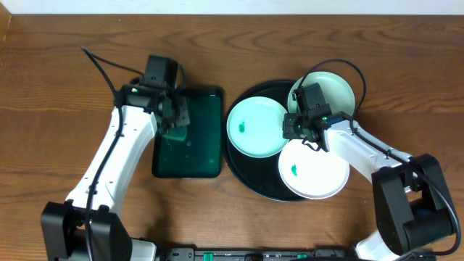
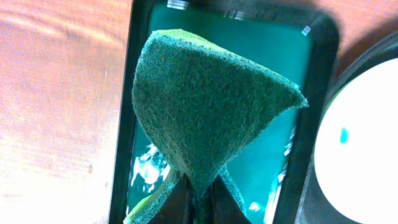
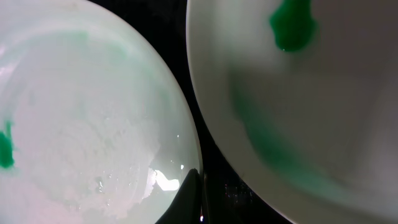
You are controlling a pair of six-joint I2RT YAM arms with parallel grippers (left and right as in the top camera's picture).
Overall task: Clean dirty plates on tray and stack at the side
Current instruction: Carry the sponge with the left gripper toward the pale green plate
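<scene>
Three white plates lie on the round black tray (image 1: 250,181): a pale aqua one at the left (image 1: 254,116), one at the back right (image 1: 333,87) and one at the front right (image 1: 319,177), each with a green smear. My right gripper (image 1: 291,130) sits at the aqua plate's right rim. In the right wrist view its fingers (image 3: 198,186) look shut on the rim of a wet plate (image 3: 93,124), with another smeared plate (image 3: 323,112) beside it. My left gripper (image 1: 174,119) is shut on a green sponge (image 2: 205,106) and holds it above the rectangular tray.
A dark green rectangular tray (image 1: 210,156) with liquid in it lies left of the black tray, and its rim shows in the left wrist view (image 2: 121,124). The wooden table (image 1: 58,72) surrounds both trays.
</scene>
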